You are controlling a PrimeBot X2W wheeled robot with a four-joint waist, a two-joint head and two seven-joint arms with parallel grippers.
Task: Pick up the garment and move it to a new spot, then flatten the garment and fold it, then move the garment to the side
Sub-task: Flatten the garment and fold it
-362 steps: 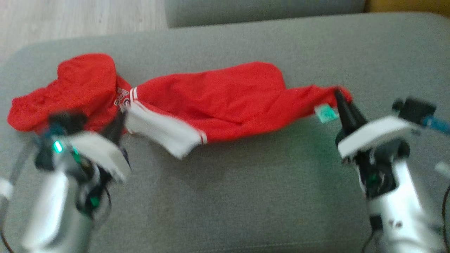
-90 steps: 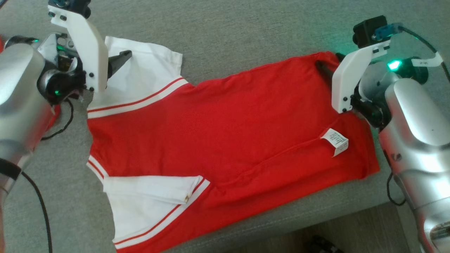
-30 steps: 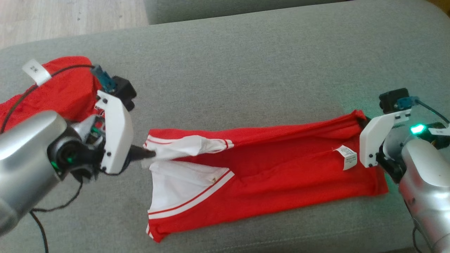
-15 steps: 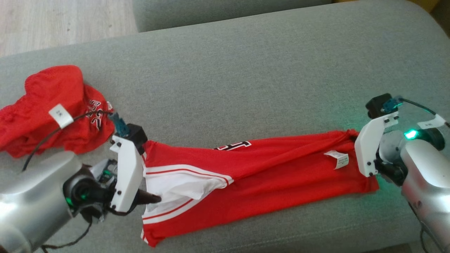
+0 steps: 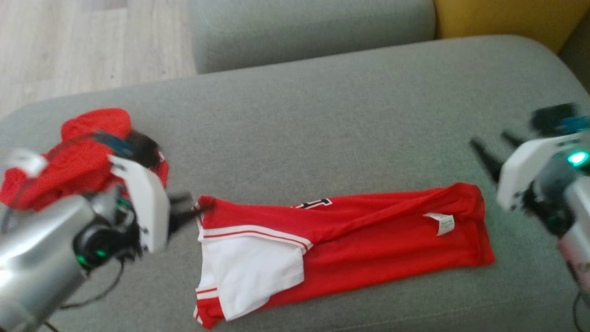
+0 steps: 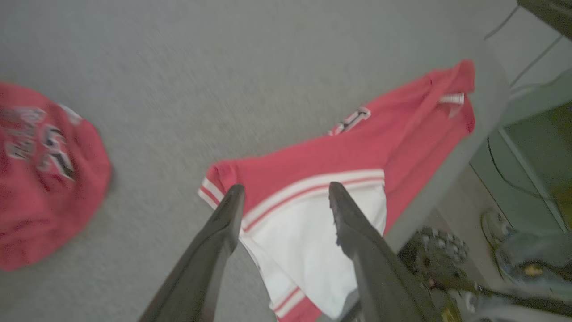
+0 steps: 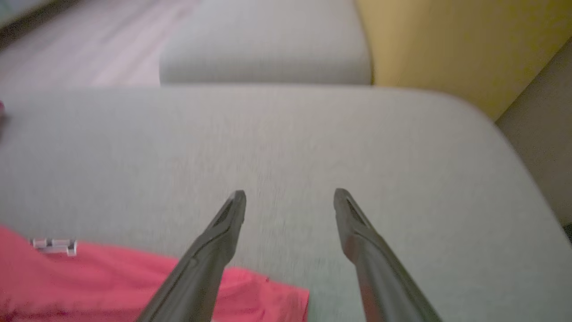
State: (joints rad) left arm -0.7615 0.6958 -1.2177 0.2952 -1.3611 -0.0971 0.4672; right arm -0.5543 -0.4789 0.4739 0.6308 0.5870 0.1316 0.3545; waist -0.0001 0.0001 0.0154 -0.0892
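Nearest us, the red fabric jersey with a white, red-striped sleeve (image 5: 368, 244) lies as a long doubled band on the grey upholstered cushion (image 5: 322, 115), at six o'clock from the cushion's middle, sleeve end toward nine, hem toward three. At nine o'clock of the jersey the left gripper (image 5: 193, 210) hangs by the shoulder corner, fingers spread and holding nothing; whether a tip touches cloth we cannot tell. At two o'clock of the hem the right gripper (image 5: 488, 139) stands above bare cushion, fingers likewise spread and empty. We judge the lengthwise fold laid and the folding step in hand; the next move calls for fresh grips at one short end, to carry it across to the other. A white sewn-in care tag (image 5: 440, 223) carries print too small to read; black-and-white lettering (image 5: 313, 203) peeps from the far fold, mostly hidden. Farther, at ten o'clock, a crumpled red garment (image 5: 87, 129) bears lettering too blurred to read.
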